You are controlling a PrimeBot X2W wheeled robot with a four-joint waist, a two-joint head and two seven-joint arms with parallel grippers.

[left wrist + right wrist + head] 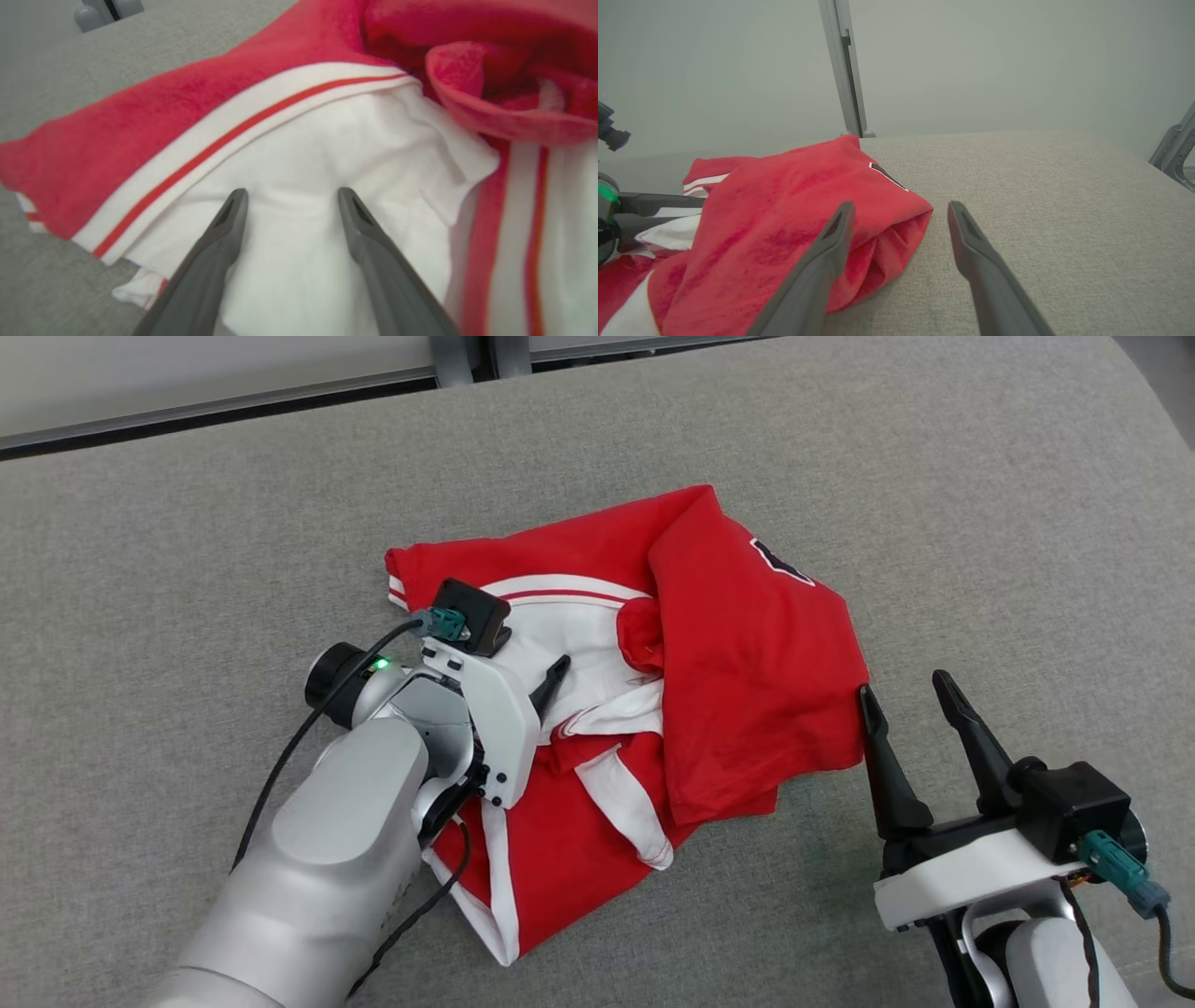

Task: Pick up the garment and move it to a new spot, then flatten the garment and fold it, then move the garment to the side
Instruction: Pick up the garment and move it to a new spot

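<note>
The garment (747,653), red with white panels and striped trim, lies crumpled in the middle of the grey padded surface (187,541). My left gripper (546,689) is over the garment's white middle. In the left wrist view its fingers (224,242) stand open, their tips resting on or just above the white cloth of the garment (196,116), with nothing pinched between them. My right gripper (902,684) stands open beside the garment's right edge. In the right wrist view that gripper (901,205) has its left finger (822,261) in front of the red fold of the garment (784,219) and its right finger over bare surface.
The grey surface (1041,186) stretches wide to the right and in front of the garment. A pale wall with a dark rail (233,411) runs along the far edge. A metal post (845,70) rises behind the surface, and a metal frame (1176,144) stands at the far right.
</note>
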